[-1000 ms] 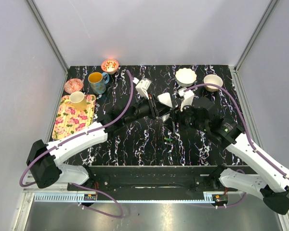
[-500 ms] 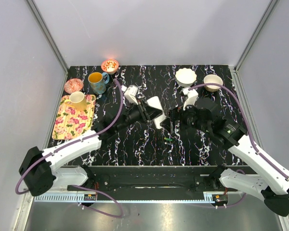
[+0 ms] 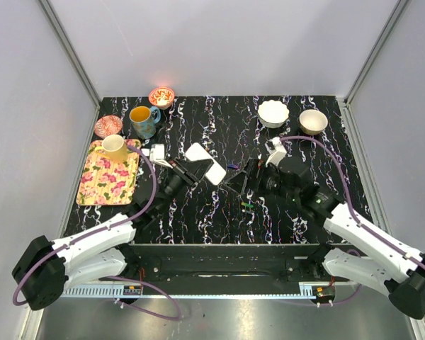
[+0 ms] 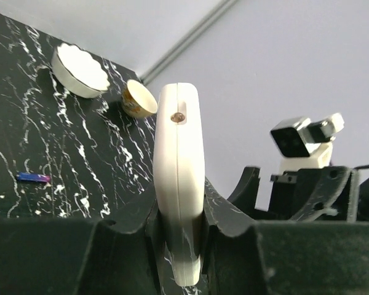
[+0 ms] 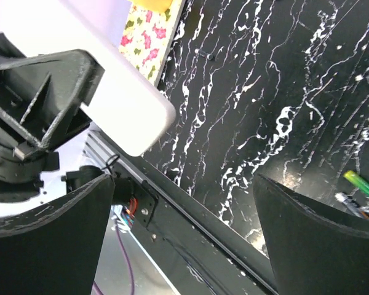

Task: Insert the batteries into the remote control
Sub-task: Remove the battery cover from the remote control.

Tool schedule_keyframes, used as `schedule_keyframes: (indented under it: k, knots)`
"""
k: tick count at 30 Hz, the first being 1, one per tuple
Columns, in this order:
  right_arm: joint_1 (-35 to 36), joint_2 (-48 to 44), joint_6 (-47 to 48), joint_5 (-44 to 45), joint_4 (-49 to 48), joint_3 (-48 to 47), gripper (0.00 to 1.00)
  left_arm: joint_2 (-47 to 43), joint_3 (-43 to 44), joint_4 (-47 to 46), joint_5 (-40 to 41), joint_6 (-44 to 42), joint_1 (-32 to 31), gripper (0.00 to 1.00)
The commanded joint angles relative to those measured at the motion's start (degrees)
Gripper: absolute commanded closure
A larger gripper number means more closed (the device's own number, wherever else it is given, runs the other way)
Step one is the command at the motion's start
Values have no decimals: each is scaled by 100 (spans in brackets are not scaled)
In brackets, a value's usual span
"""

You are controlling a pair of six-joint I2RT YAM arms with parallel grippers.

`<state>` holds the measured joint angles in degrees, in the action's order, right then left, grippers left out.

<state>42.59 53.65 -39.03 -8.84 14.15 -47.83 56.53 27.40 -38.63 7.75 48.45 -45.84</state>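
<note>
My left gripper (image 3: 190, 170) is shut on the white remote control (image 3: 205, 163) and holds it above the table's middle. In the left wrist view the remote (image 4: 178, 135) stands edge-on between the jaws of the left gripper (image 4: 179, 215). My right gripper (image 3: 245, 180) is open and empty just right of the remote. In the right wrist view the right gripper (image 5: 184, 215) has its jaws wide apart, with the remote (image 5: 117, 92) at the upper left. A green battery (image 3: 248, 206) (image 5: 361, 184) lies below the right gripper. A blue battery (image 3: 231, 167) (image 4: 32, 177) lies between the grippers.
Two white bowls (image 3: 273, 112) (image 3: 313, 120) stand at the back right. A floral tray (image 3: 106, 177) with a yellow cup (image 3: 115, 145) is at the left. A blue mug (image 3: 143, 120) and two patterned bowls (image 3: 161, 95) (image 3: 108, 125) are at the back left.
My left arm has drawn back to the left with the remote still in its grip. The right gripper has shifted a little left and nearer, and stays open.
</note>
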Motion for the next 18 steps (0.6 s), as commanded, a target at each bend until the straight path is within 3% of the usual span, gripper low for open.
schedule_keyframes:
  k: [1, 3, 18]
  knots:
    - [-5, 58, -1325, -109, -1809, 511, 0, -265, -296, -1208, 780, -221, -65, 100]
    - [-5, 110, -1458, -100, -2309, 679, 2, -344, -340, -1164, 912, -300, -100, 100]
    - [-5, 1490, -1696, -381, -3349, 231, 12, -529, -428, -734, 1124, -511, -258, 100]
